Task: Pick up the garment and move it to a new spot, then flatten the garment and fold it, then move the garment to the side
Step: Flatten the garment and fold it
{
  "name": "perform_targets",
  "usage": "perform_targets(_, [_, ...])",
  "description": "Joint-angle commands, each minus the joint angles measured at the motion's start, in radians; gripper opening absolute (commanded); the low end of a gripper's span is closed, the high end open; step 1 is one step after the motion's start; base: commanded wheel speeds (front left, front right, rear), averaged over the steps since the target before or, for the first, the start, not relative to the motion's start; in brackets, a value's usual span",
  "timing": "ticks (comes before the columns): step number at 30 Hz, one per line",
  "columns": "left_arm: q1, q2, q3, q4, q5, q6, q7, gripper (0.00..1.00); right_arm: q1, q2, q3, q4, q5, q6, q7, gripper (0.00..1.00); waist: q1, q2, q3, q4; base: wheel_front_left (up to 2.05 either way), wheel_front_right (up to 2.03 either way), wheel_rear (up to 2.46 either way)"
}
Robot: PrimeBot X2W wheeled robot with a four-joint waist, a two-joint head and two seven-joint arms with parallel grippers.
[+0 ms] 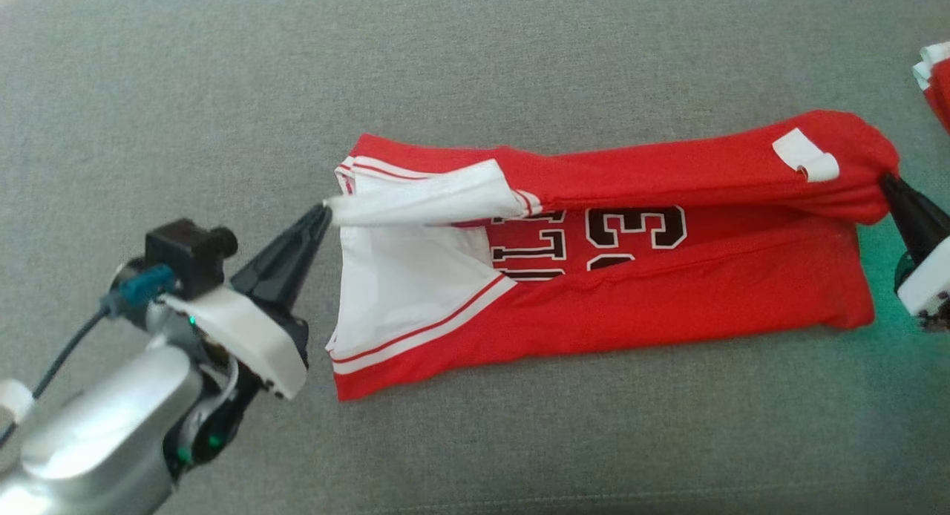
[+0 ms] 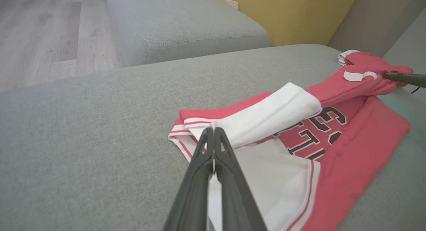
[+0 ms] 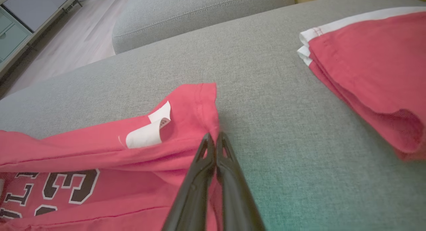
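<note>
Two-point clamping of the red jersey [image 1: 631, 300] on the grey sofa cushion [image 1: 223, 92]: left end effector [image 1: 323, 211] on its white edge, right end effector [image 1: 885, 179] on its red hem. Likely handling light, limp; favouring seamed edges.

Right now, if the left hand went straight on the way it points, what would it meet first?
The left hand is shut on the white flap of the garment, so it would push into that flap first, then probably the red cloth behind it.
</note>
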Motion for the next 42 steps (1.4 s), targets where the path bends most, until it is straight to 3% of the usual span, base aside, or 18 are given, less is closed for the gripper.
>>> perform_targets(1, [-0.016,0.051,0.056,-0.040,-0.012,0.014,-0.015,0.00,0.024,-0.023,-0.014,-0.024,-0.010,0.007,-0.004,0.00,0.0000,-0.0001,0.000,0.001,0.00,0.00,0.00])
perform_targets(6, [0.047,0.049,0.032,-0.088,-0.014,0.047,-0.012,0.00,0.071,0.013,-0.053,-0.013,-0.030,0.007,0.015,0.00,0.0000,-0.0001,-0.007,0.008,0.00,0.00,0.00])
perform_targets(7, [0.055,0.044,0.027,-0.088,-0.017,0.051,-0.008,0.00,0.076,0.018,-0.056,-0.012,-0.034,0.007,0.017,0.19,0.0000,-0.0001,-0.009,0.008,0.00,0.00,0.00])
perform_targets(8, [0.061,0.041,0.021,-0.086,-0.016,0.056,-0.004,0.00,0.081,0.024,-0.061,-0.009,-0.037,0.007,0.015,0.77,0.0000,-0.0001,-0.014,0.009,0.00,0.00,0.00])
perform_targets(9, [0.068,0.037,0.015,-0.082,-0.017,0.062,0.000,0.00,0.087,0.030,-0.065,-0.007,-0.040,0.007,0.014,1.00,0.0000,-0.0001,-0.020,0.009,0.00,0.00,0.00])
perform_targets(11, [0.082,0.032,0.007,-0.077,-0.014,0.077,0.004,0.45,0.100,0.041,-0.081,-0.003,-0.046,0.007,0.003,1.00,0.0000,-0.0001,-0.035,0.006,0.00,0.00,0.00])
perform_targets(13, [0.103,0.027,0.008,-0.075,-0.013,0.104,0.000,1.00,0.119,0.050,-0.098,-0.003,-0.056,0.007,-0.016,1.00,0.0000,-0.0001,-0.054,0.002,0.00,0.00,0.00])
perform_targets(20, [0.231,-0.019,0.095,-0.110,0.040,0.244,-0.020,1.00,0.241,0.095,-0.145,-0.038,-0.091,0.007,-0.085,1.00,0.0000,-0.0001,-0.136,-0.019,0.00,0.00,0.00])
perform_targets(24, [0.346,-0.088,0.221,-0.158,0.148,0.321,-0.021,1.00,0.311,0.137,-0.177,-0.067,-0.126,0.007,-0.119,1.00,0.0000,-0.0001,-0.172,-0.027,0.00,0.00,0.00])
perform_targets(27, [0.433,-0.155,0.303,-0.181,0.239,0.353,-0.021,1.00,0.347,0.179,-0.214,-0.075,-0.162,0.007,-0.145,1.00,0.0000,-0.0001,-0.196,-0.029,0.00,0.00,0.00])
perform_targets(32, [0.545,-0.263,0.397,-0.177,0.383,0.352,-0.021,1.00,0.374,0.250,-0.272,-0.062,-0.224,0.007,-0.143,1.00,0.0000,-0.0001,-0.228,-0.020,0.00,0.00,0.00])
perform_targets(35, [0.583,-0.325,0.419,-0.162,0.462,0.325,-0.021,1.00,0.354,0.286,-0.318,-0.027,-0.277,0.007,-0.135,1.00,0.0000,-0.0001,-0.242,-0.001,0.00,0.00,0.00])
perform_targets(42, [0.620,-0.402,0.419,-0.118,0.574,0.259,-0.021,1.00,0.268,0.325,-0.422,0.074,-0.406,0.007,-0.087,1.00,0.0000,-0.0001,-0.237,0.063,0.00,0.00,0.00])
